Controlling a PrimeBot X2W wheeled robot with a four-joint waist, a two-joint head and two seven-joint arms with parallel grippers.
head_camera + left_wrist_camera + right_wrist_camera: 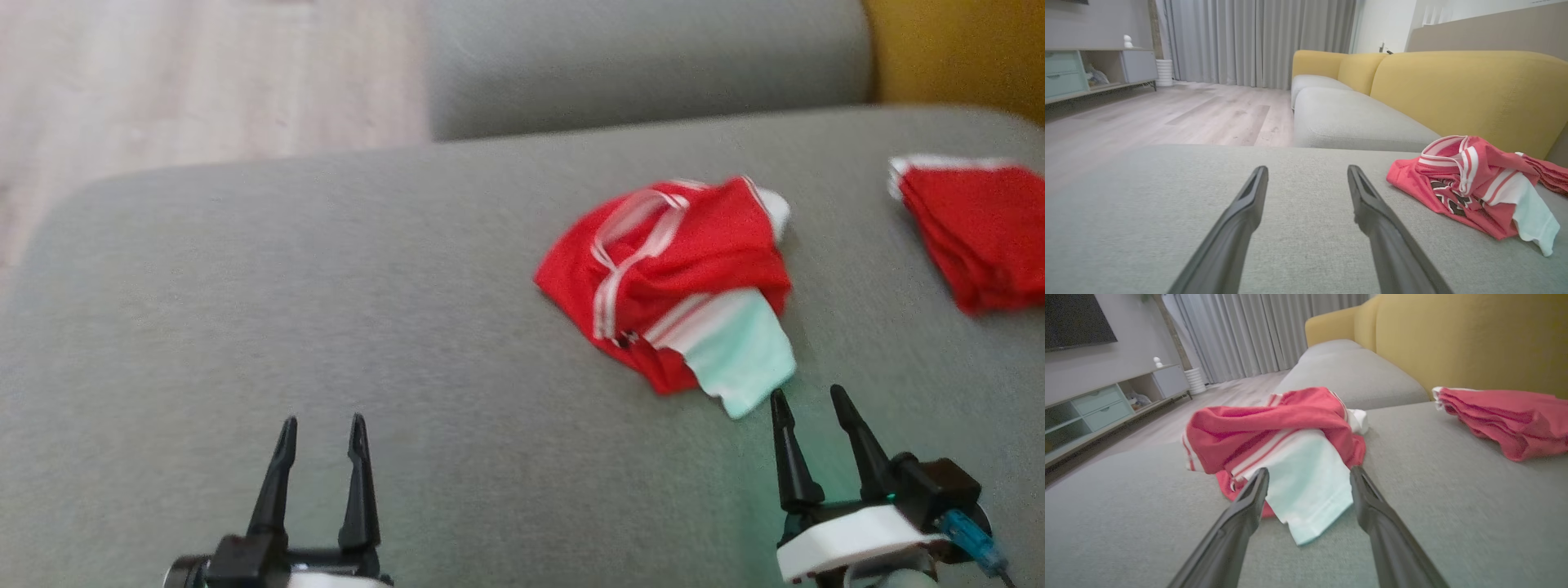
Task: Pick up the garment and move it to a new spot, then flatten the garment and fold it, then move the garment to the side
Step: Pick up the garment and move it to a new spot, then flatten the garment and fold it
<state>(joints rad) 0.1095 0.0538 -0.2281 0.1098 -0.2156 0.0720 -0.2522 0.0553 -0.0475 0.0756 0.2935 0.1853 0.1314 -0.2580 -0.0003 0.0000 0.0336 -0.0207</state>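
Observation:
A crumpled red garment (678,261) with white stripes and a pale white sleeve (747,355) lies on the grey sofa cushion (326,327), right of centre. My right gripper (808,404) stands open just short of the sleeve's near edge, touching nothing. The right wrist view shows the garment (1274,424) straight ahead, its white sleeve (1306,482) lying between and just beyond the fingers (1253,498). My left gripper (322,429) is open and empty over bare cushion at the lower left. In the left wrist view the garment (1470,183) sits off to the right.
A second red garment (976,233), folded, rests at the cushion's right side, also seen as a red pile (1511,416). A yellow backrest (1461,90) runs behind the sofa. Wooden floor (1167,118) lies beyond the cushion's far edge, with a low cabinet (1081,69) by the wall.

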